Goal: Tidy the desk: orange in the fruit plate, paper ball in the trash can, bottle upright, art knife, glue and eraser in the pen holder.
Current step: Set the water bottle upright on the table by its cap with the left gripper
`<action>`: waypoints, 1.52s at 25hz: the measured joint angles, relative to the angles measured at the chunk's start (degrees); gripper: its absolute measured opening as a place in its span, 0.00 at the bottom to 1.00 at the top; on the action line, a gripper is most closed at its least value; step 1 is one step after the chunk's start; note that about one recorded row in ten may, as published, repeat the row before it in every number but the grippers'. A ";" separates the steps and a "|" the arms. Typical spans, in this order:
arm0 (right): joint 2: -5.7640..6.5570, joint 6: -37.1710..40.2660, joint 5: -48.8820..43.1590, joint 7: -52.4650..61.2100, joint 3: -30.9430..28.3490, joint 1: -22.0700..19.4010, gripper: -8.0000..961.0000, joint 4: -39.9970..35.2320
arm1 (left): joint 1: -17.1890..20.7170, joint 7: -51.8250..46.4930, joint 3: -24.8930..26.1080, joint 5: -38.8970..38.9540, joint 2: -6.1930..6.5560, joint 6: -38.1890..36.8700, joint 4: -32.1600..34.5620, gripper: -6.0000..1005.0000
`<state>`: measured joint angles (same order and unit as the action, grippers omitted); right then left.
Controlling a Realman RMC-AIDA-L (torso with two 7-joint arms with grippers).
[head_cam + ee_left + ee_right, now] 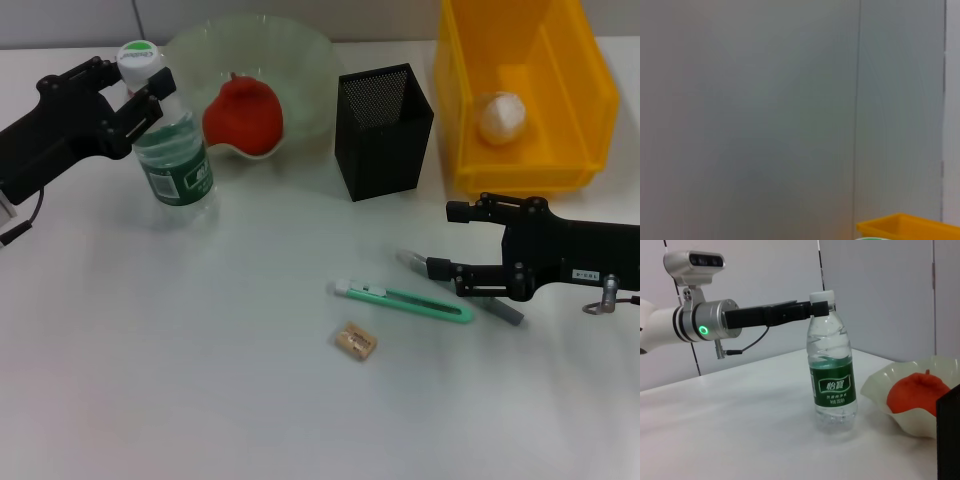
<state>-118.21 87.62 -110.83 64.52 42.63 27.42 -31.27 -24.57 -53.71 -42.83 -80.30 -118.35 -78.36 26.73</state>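
Note:
The clear bottle (176,165) (832,375) with a green label stands upright on the white desk (180,370) at the left. My left gripper (140,92) (816,308) is shut on its neck, just under the white cap. The orange (243,115) (917,393) lies in the pale green fruit plate (300,60). The paper ball (500,117) rests inside the yellow trash can (590,90). On the desk lie the green art knife (405,300), the tan eraser (355,341) and the grey glue (497,307). My right gripper (440,240) is open, low over the glue, its nearer finger crossing the stick.
The black mesh pen holder (383,117) stands between the fruit plate and the trash can. The left wrist view shows mostly a grey wall and a corner of the trash can (910,226).

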 joint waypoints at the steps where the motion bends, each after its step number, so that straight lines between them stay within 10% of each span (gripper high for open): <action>1: 0.00 0.00 0.00 0.00 0.00 0.00 0.85 0.00 | 0.00 0.00 0.00 0.00 0.00 0.00 0.00 0.52; 38: -0.05 -0.31 0.00 0.00 0.00 0.44 0.85 0.07 | -1.80 5.37 1.70 -0.10 -0.21 2.84 -5.13 0.54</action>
<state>-118.26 87.32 -110.83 64.52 42.63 27.86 -31.20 -26.37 -48.33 -41.13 -80.40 -118.56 -75.53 21.60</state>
